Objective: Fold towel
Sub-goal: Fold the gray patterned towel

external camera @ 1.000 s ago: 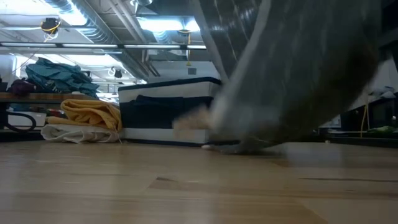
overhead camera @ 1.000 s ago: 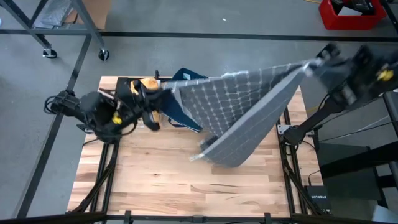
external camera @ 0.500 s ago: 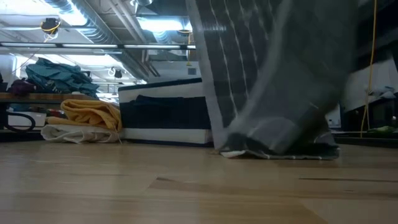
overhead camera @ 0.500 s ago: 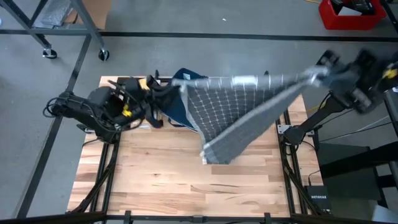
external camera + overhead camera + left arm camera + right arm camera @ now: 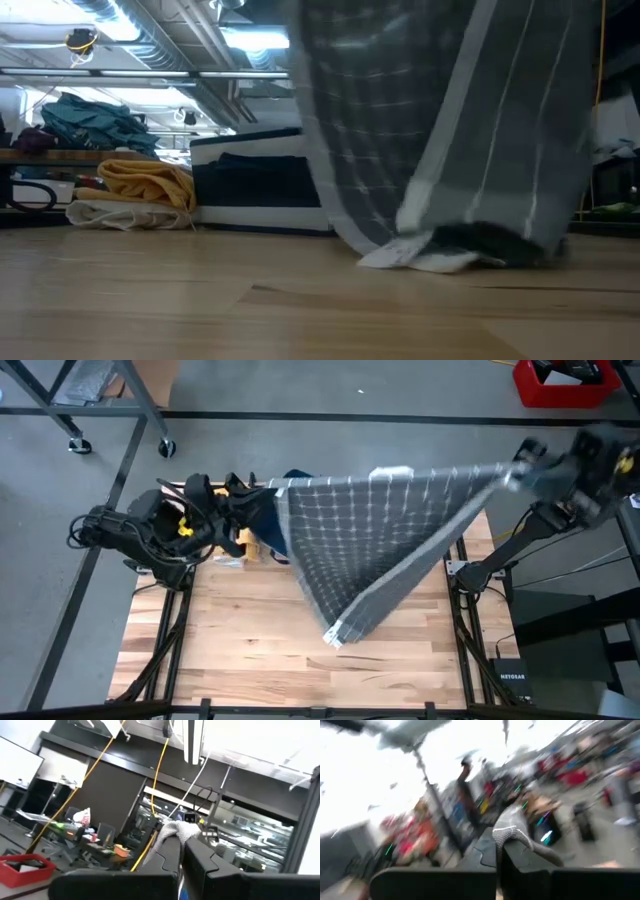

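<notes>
A grey towel (image 5: 380,540) with a white grid pattern is stretched in the air between both grippers. My left gripper (image 5: 268,492) is shut on its left top corner, above the table's far left. My right gripper (image 5: 512,475) is shut on the other top corner, beyond the table's far right edge. The towel narrows downward to a hanging corner (image 5: 336,635). In the low view its lower end (image 5: 430,255) lies bunched on the wooden table (image 5: 240,660). My left gripper pinches a small bunch of the towel's corner (image 5: 181,831) between its two fingers; the cloth pokes out past the fingertips. The towel is lifted and hangs away from it. My right gripper pinches the opposite corner (image 5: 512,835) between its fingers in the same way. The top edge (image 5: 400,482) between the two holds is drawn fairly taut.
A dark blue and white bin (image 5: 262,190) stands at the table's far edge behind the towel. Beside it are a yellow cloth (image 5: 148,182) and a white cloth (image 5: 120,214). The near half of the table is bare wood.
The left gripper moved toward the far edge and the right gripper shifted farther right, drawing the top edge out. The towel still hangs in a triangular drape, a little fuller than before. Its lower corner slid toward the near edge.
</notes>
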Robot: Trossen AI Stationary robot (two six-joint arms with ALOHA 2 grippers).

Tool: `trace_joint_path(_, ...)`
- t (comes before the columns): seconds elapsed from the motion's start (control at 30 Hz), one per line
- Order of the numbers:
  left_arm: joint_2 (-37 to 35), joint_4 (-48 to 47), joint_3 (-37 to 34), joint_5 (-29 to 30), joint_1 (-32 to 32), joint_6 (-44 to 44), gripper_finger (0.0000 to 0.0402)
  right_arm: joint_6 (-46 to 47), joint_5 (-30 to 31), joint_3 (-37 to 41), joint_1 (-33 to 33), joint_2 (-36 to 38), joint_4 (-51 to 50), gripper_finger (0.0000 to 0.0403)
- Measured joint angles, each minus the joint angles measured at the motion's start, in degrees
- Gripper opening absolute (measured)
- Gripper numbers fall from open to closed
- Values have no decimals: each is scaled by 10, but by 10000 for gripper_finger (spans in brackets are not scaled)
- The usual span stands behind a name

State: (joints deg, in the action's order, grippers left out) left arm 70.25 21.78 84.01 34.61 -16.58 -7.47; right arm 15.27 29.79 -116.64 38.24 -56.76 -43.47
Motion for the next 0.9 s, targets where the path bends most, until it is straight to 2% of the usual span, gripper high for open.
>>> trace_joint_path(0.13, 2, 20, -1, -1, 34, -14, 0, -45, 79, 0, 0, 0, 94, 1)
trace_joint_path(0.27, 2, 53, -1, -7, 73, -41, 0, -93, 83, 3, 0, -4, 159, 1)
trace_joint_path(0.47, 4, 59, -1, -73, 116, -93, 0, -100, 85, 2, 0, -3, 150, 1)
trace_joint_path(0.57, 5, 60, -1, -86, 129, -114, 0, -100, 88, 2, 0, -2, 154, 1)
trace_joint_path(0.8, 6, 71, -1, -91, 163, -121, 0, -138, 146, 1, 0, -3, 178, 1)
trace_joint_path(0.9, 6, 68, 1, -118, 172, -144, 0, -131, 166, 4, 0, -3, 174, 1)
